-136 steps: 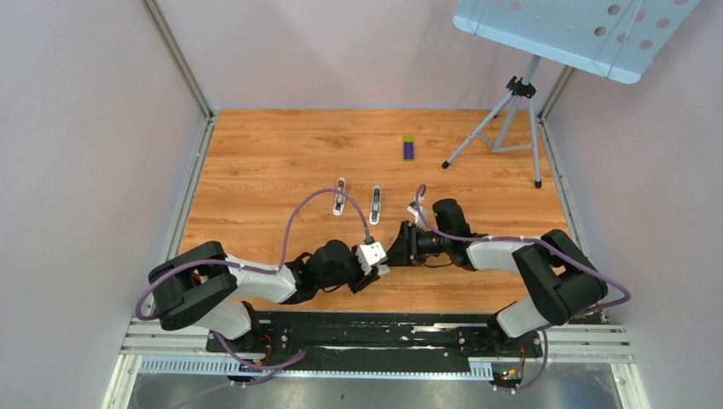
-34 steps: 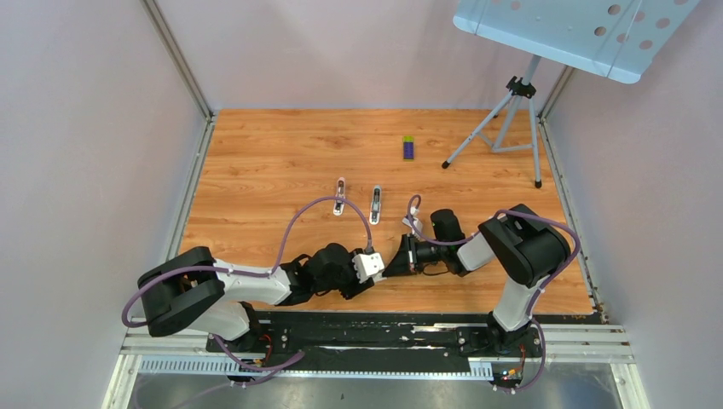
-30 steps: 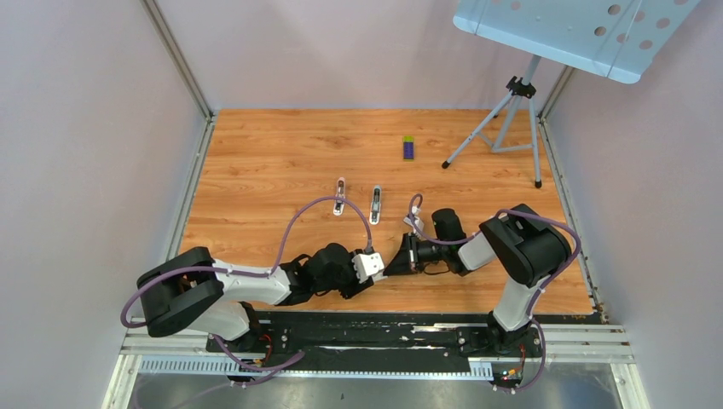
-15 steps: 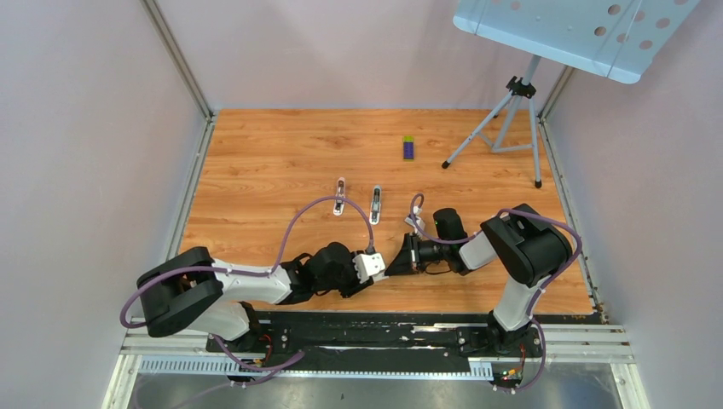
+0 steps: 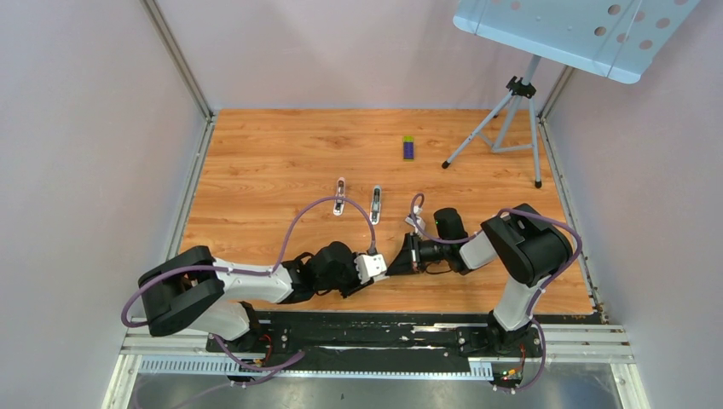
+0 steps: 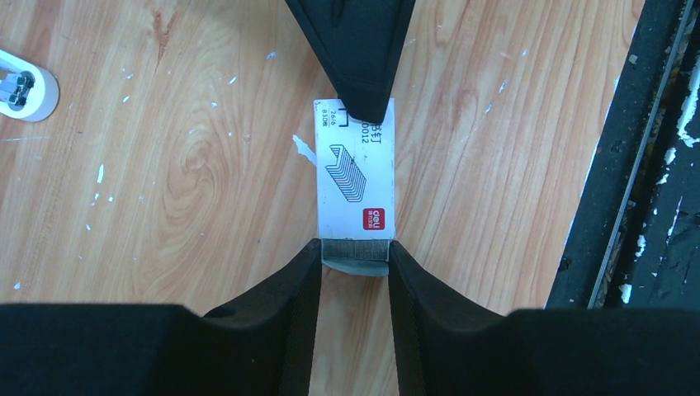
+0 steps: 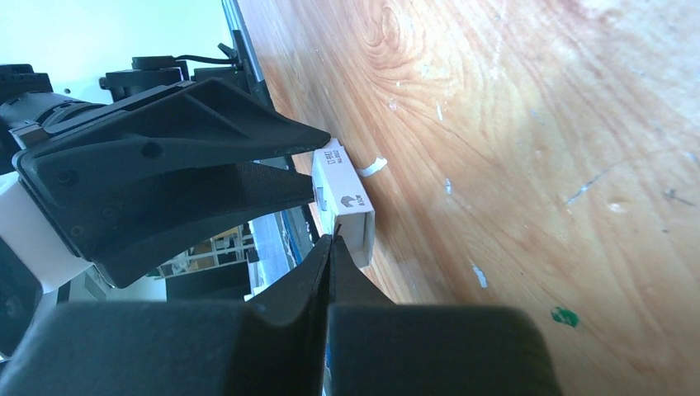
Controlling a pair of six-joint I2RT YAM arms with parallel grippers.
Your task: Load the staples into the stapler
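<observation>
Nearest is the black base rail [image 5: 375,328], with two arms bolted to it that reach toward each other low over the wooden desk [image 5: 273,153]. Between them lies one white card sleeve [image 6: 355,177], printed with a drawing of staples and a red logo.

The staples [image 6: 355,257], one grey ridged block, jut from the sleeve's near end. The left hand [image 6: 353,245] has its two fingers pressed in on either side of that block. The right hand [image 6: 363,107] comes from the far side with its fingers pressed tightly together. Its tip lies over the sleeve's far end and hides part of the print. From the right wrist view that tip [image 7: 330,243] meets the sleeve's open end [image 7: 347,202], but I cannot tell whether it nips the card wall. One small torn white scrap [image 6: 304,153] lies just beside the sleeve.

Farther out, two slim white-and-silver pieces lie side by side, near each other but apart: the left piece [image 5: 340,197] and the right piece [image 5: 375,204]. I cannot tell whether each is a whole stapler or a part of one. The left arm's purple cable [image 5: 298,217] arches up and crosses the left piece in the top view.

Beyond them, well apart, lies one purple-and-green box [image 5: 408,147]. At the far right stands one tripod [image 5: 511,119] carrying one pale blue perforated tray [image 5: 580,34], which overhangs that corner of the desk.
</observation>
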